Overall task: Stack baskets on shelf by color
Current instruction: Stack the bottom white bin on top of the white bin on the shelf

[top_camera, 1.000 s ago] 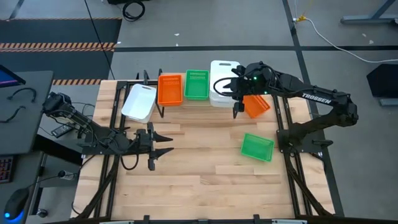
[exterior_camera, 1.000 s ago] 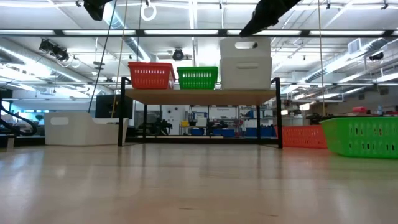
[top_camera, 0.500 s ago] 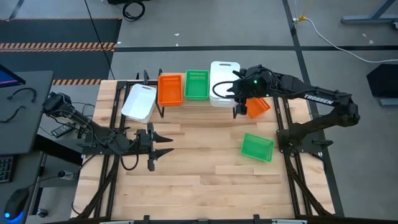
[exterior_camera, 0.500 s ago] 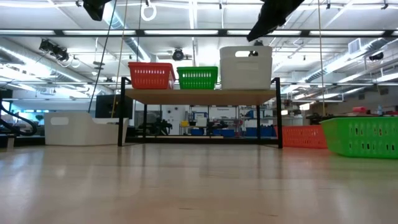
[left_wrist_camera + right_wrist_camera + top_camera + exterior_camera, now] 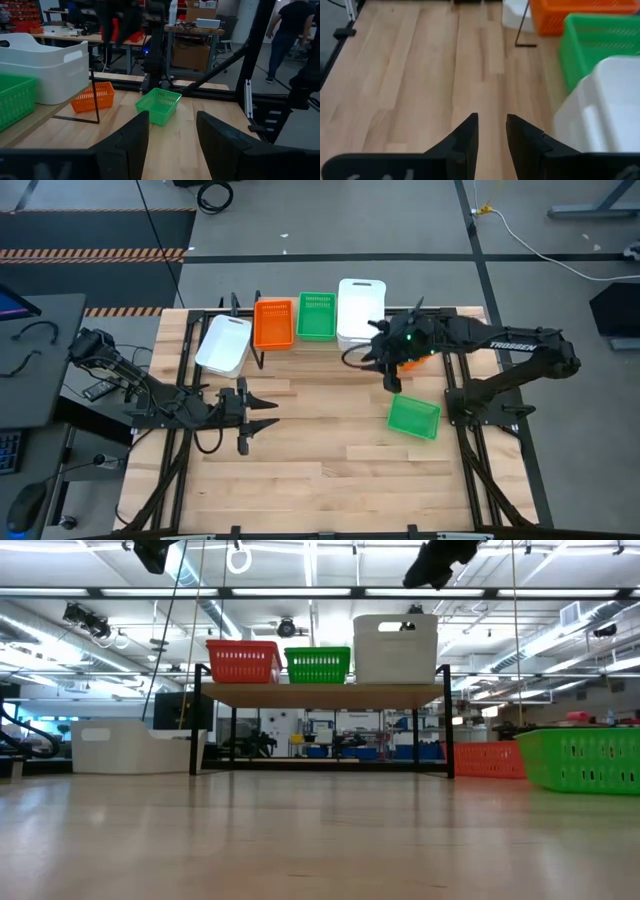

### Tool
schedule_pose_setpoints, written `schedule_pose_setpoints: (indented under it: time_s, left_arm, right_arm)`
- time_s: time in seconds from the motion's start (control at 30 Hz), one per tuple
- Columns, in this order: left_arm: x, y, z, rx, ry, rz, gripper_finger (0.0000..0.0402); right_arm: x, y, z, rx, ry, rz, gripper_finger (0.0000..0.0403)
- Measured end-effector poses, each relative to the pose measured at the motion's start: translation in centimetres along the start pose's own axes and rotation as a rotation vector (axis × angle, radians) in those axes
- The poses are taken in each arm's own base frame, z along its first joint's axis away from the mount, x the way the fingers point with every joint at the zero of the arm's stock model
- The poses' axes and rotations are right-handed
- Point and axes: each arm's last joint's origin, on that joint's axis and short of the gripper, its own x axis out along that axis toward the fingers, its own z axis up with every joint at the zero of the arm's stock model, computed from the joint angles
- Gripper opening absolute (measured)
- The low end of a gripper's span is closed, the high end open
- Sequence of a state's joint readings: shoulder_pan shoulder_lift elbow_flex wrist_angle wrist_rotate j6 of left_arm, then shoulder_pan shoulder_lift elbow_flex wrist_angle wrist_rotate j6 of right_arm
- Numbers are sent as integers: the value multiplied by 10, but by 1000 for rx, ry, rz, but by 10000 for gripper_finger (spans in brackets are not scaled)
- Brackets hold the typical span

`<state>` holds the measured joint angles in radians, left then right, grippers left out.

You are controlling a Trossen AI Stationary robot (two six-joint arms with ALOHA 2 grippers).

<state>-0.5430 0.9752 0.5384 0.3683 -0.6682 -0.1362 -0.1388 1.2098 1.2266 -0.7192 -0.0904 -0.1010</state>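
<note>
Orange basket [image 5: 92,97] beside shelf: left-wrist view clearest.

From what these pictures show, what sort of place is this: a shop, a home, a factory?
Most likely a robotics lab or workshop. Behind the shelf the low view shows an open hall with exposed ceiling ducts and strip lights; the left wrist view shows cluttered workbenches; cables trail across the grey floor.
</note>
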Motion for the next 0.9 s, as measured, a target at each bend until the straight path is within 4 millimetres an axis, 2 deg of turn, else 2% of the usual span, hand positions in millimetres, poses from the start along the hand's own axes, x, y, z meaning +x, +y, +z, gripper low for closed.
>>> schedule_pose_setpoints:
  time_s: [0.1, 0.23, 0.33, 0.43, 0.77, 0.9]
  left_arm:
    - [0, 0, 0, -4, 0, 0, 172]
    - [0, 0, 0, -17, 0, 0, 172]
    - [0, 0, 0, -34, 0, 0, 172]
    - [0, 0, 0, -32, 3, 0, 172]
    - [0, 0, -1, -28, 8, 1, 172]
    - [0, 0, -1, -27, 11, 1, 172]
  right_arm:
    - [13, 9, -11, 28, 28, -19, 105]
    - [32, 10, -33, 82, 89, -121, 105]
    - [44, 9, -44, 89, 72, -170, 105]
    - [52, 7, -47, 85, 0, -173, 105]
    - [54, 0, -52, 89, 7, -216, 105]
    - [52, -2, -54, 91, 28, -283, 105]
